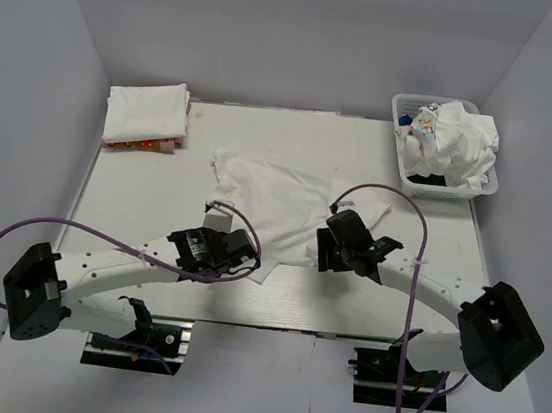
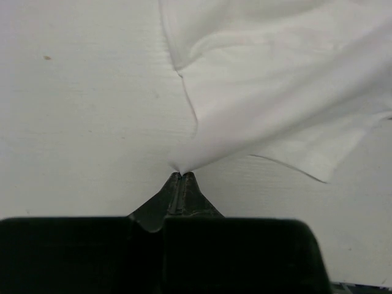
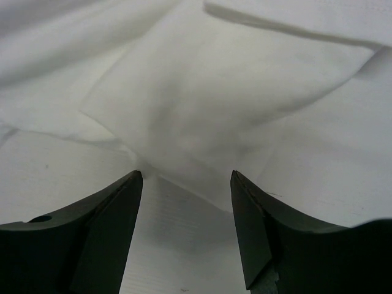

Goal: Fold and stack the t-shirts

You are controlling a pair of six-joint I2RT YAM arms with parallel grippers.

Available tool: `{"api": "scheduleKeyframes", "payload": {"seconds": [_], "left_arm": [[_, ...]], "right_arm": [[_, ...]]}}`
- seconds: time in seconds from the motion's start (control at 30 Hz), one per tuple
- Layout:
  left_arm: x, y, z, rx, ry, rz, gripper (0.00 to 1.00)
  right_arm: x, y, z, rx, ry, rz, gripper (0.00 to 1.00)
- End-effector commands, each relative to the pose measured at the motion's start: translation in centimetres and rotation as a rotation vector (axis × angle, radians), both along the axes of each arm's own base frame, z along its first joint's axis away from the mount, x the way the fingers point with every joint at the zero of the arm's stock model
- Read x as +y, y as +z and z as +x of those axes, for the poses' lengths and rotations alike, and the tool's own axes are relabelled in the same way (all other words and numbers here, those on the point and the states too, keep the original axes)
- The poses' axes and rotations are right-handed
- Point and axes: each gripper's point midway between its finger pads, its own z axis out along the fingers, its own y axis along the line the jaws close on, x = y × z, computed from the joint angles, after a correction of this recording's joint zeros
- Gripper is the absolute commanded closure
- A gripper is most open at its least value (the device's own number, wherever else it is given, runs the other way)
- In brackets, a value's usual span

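A white t-shirt (image 1: 277, 199) lies spread and rumpled on the middle of the table. My left gripper (image 1: 244, 248) is shut on its near edge. In the left wrist view the closed fingertips (image 2: 182, 176) pinch a point of white cloth (image 2: 269, 92), which fans out up and to the right. My right gripper (image 1: 330, 238) is open at the shirt's near right part. In the right wrist view (image 3: 187, 177) its two dark fingers stand wide apart over bare table, with a folded edge of the t-shirt (image 3: 214, 92) reaching in between the tips, not yet gripped.
A folded stack of white shirts (image 1: 146, 113) sits at the back left corner. A white lattice basket (image 1: 407, 110) at the back right holds crumpled white shirts (image 1: 458, 138). The table (image 1: 146, 196) ends at grey walls on both sides.
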Motion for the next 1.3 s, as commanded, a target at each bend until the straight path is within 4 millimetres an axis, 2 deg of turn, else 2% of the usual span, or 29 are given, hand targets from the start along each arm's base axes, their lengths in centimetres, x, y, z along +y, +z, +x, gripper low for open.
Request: {"api": "scheduleKeyframes", "payload": {"seconds": [0.0, 0.13, 0.2, 0.23, 0.3, 0.33, 0.37, 0.4, 0.47, 0.53, 0.57, 0.6, 0.63, 0.67, 0.7, 0.73, 0.8, 0.83, 0.87, 0.9, 0.97, 1.0, 1.07, 1.1, 1.13, 1.17, 1.2, 1.23, 1.27], "left_arm": [[2.6, 3.9, 1.1, -0.147, 0.117, -0.001, 1.00], [3.0, 6.8, 2.0, -0.260, 0.156, -0.093, 1.00], [2.7, 7.9, 2.4, -0.301, 0.155, -0.142, 1.00], [2.2, 9.0, 2.7, -0.332, 0.141, -0.186, 1.00], [1.7, 9.1, 2.9, -0.338, 0.118, -0.201, 1.00], [1.3, 9.5, 3.0, -0.345, 0.105, -0.228, 1.00], [1.3, 9.5, 3.0, -0.345, 0.105, -0.228, 1.00], [1.3, 9.5, 3.0, -0.345, 0.105, -0.228, 1.00], [1.2, 9.3, 3.0, -0.340, 0.104, -0.219, 1.00], [1.2, 8.7, 3.0, -0.325, 0.100, -0.189, 1.00], [1.2, 8.6, 3.0, -0.325, 0.100, -0.189, 1.00], [1.2, 8.6, 3.0, -0.325, 0.100, -0.189, 1.00], [1.2, 8.4, 3.0, -0.319, 0.093, -0.172, 1.00], [1.1, 8.5, 3.1, -0.324, 0.094, -0.180, 1.00], [1.1, 8.5, 3.1, -0.323, 0.087, -0.172, 1.00], [1.1, 8.5, 3.1, -0.323, 0.087, -0.172, 1.00], [1.2, 8.2, 3.0, -0.319, 0.086, -0.164, 1.00], [1.4, 8.1, 2.9, -0.319, 0.086, -0.165, 1.00], [1.4, 8.1, 2.9, -0.319, 0.086, -0.165, 1.00], [1.6, 8.1, 2.8, -0.322, 0.087, -0.171, 1.00], [1.8, 8.0, 2.7, -0.324, 0.088, -0.175, 1.00], [2.0, 8.2, 2.5, -0.329, 0.096, -0.191, 1.00], [2.3, 8.2, 2.5, -0.339, 0.109, -0.198, 1.00], [2.4, 8.5, 2.5, -0.345, 0.111, -0.209, 1.00], [2.5, 8.6, 2.6, -0.352, 0.121, -0.212, 1.00], [2.7, 8.5, 2.6, -0.355, 0.124, -0.200, 1.00], [2.7, 8.5, 2.6, -0.356, 0.130, -0.207, 1.00], [2.8, 8.6, 2.6, -0.363, 0.134, -0.203, 1.00], [3.1, 8.8, 2.8, -0.379, 0.144, -0.193, 1.00]], "right_arm": [[-1.0, -1.2, 0.5, -0.010, -0.025, -0.067, 0.34], [-1.0, -1.7, 1.0, -0.011, -0.025, -0.095, 0.34], [-0.4, -0.6, 2.0, -0.053, 0.005, -0.099, 0.34], [0.1, -0.2, 2.2, -0.067, 0.022, -0.088, 0.34], [1.6, 1.2, 2.4, -0.099, 0.112, -0.062, 0.33], [3.0, 1.8, 2.2, -0.105, 0.165, -0.018, 0.33], [4.0, 2.3, 1.6, -0.101, 0.213, 0.022, 0.25], [4.8, 2.6, 1.3, -0.114, 0.252, 0.035, 0.21], [6.9, 3.2, 0.5, -0.122, 0.324, 0.099, 0.20], [8.0, 3.1, 0.3, -0.121, 0.353, 0.112, 0.13], [8.6, 3.1, 0.1, -0.133, 0.372, 0.107, 0.13], [8.9, 2.3, 0.3, -0.121, 0.371, 0.084, 0.12], [9.2, 2.5, 0.8, -0.138, 0.366, 0.068, 0.12], [9.0, 1.5, 0.8, -0.128, 0.360, 0.018, 0.12], [9.4, 1.8, 1.3, -0.143, 0.348, 0.005, 0.12], [9.1, 1.0, 2.2, -0.147, 0.295, -0.041, 0.12], [8.3, 1.0, 3.4, -0.175, 0.223, -0.101, 0.12], [7.9, 0.2, 3.9, -0.173, 0.183, -0.129, 0.13], [7.7, 0.2, 4.1, -0.178, 0.163, -0.139, 0.16], [7.2, 0.3, 4.7, -0.184, 0.117, -0.155, 0.25], [6.2, -0.6, 4.5, -0.163, 0.085, -0.209, 0.40], [5.8, -0.8, 4.3, -0.148, 0.078, -0.226, 0.54], [5.6, -0.5, 4.1, -0.146, 0.056, -0.215, 0.70], [5.0, -0.5, 3.7, -0.142, 0.048, -0.217, 0.75], [4.9, 0.1, 3.7, -0.155, 0.039, -0.201, 0.88], [4.6, 1.0, 3.7, -0.172, 0.006, -0.179, 0.94], [3.6, 0.7, 3.3, -0.171, -0.014, -0.203, 0.96], [3.5, 2.5, 3.6, -0.206, -0.036, -0.162, 0.96], [2.7, 2.9, 3.7, -0.231, -0.073, -0.171, 1.00]]}}
